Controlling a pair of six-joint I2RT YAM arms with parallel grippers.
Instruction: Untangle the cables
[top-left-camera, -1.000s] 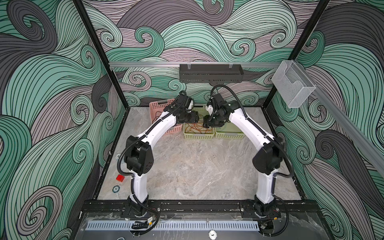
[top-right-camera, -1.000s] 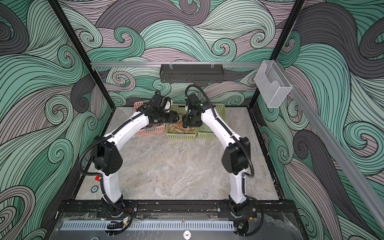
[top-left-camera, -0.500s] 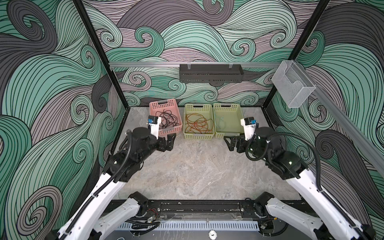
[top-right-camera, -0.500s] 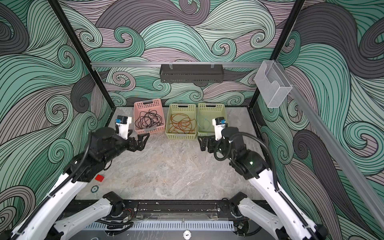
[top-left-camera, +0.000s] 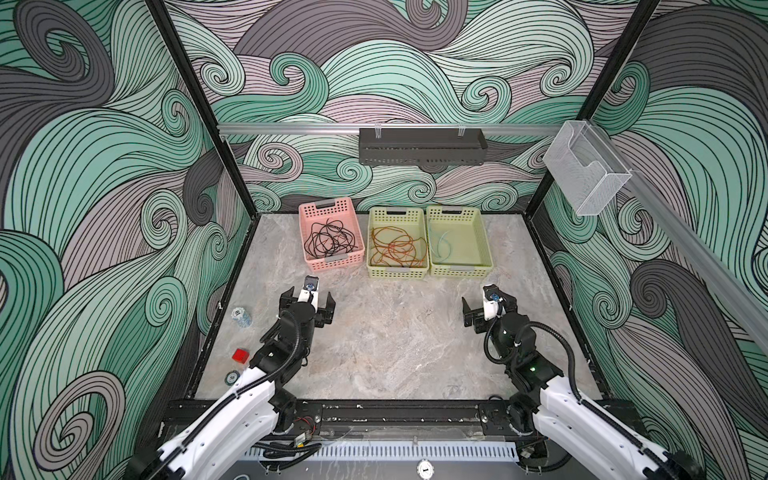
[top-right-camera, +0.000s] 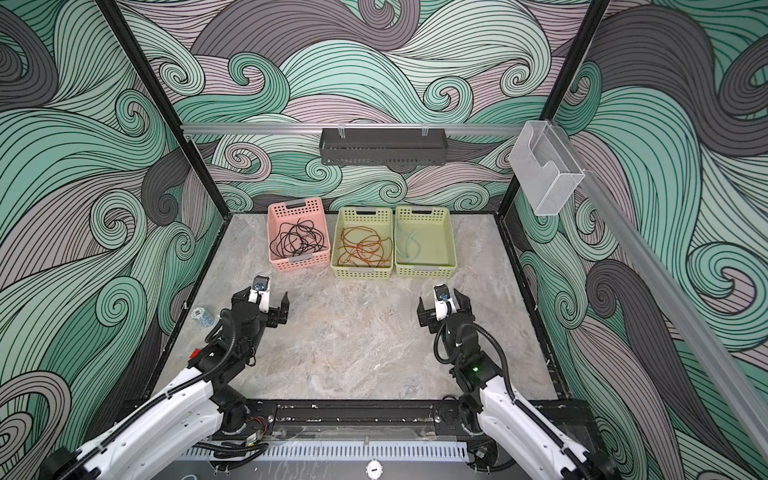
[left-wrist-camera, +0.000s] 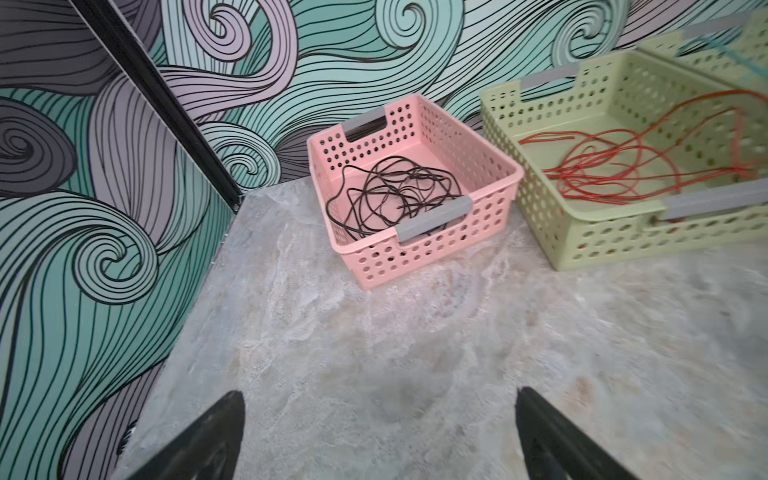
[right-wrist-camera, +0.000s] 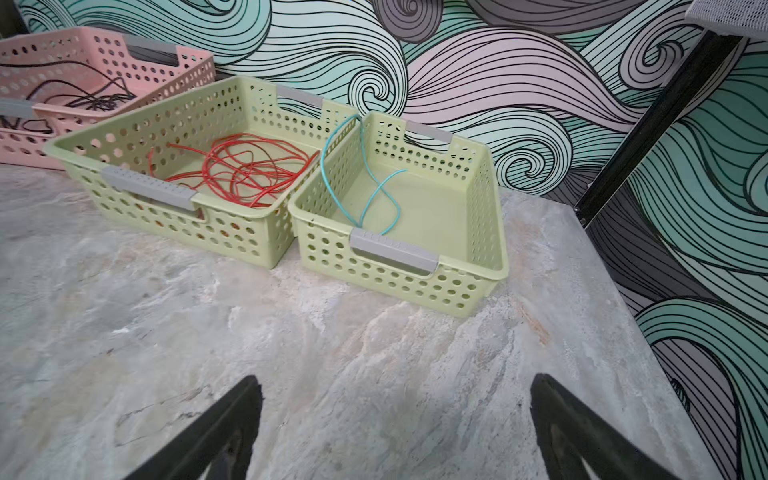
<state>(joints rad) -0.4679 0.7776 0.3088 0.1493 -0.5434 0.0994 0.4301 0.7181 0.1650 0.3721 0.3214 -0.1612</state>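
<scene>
We find both arms at the near side of the worktop (top-left-camera: 395, 345), each pointing toward the row of three baskets along the back wall. The left pincer (top-left-camera: 308, 302) is over bare stone-patterned surface in front of the pink basket (top-left-camera: 332, 261), well apart from it. Its jaws are spread wide and hold nothing, and in the left wrist view we see only worktop between the two dark fingertips (left-wrist-camera: 208, 436). The right pincer (top-left-camera: 489, 308) is over bare surface in front of the right green basket (top-left-camera: 484, 249). It too is wide open and empty, as the right wrist view confirms. We see the black cable (top-left-camera: 328, 243) lying as a loose heap of loops inside the pink basket, which stands at the left of the row, slightly turned and a little apart from its neighbour. The red-orange cable (top-left-camera: 395, 251) lies in loose coils on the floor of the middle green basket (top-left-camera: 397, 272). The two green baskets stand side by side with their long walls touching. The short teal piece (right-wrist-camera: 380, 188) lies in the right green basket, near the wall it shares with the middle one. In the right wrist view one end of it climbs to the rim at the far corner. We see no strand on the open worktop, and neither pincer touches any basket.
</scene>
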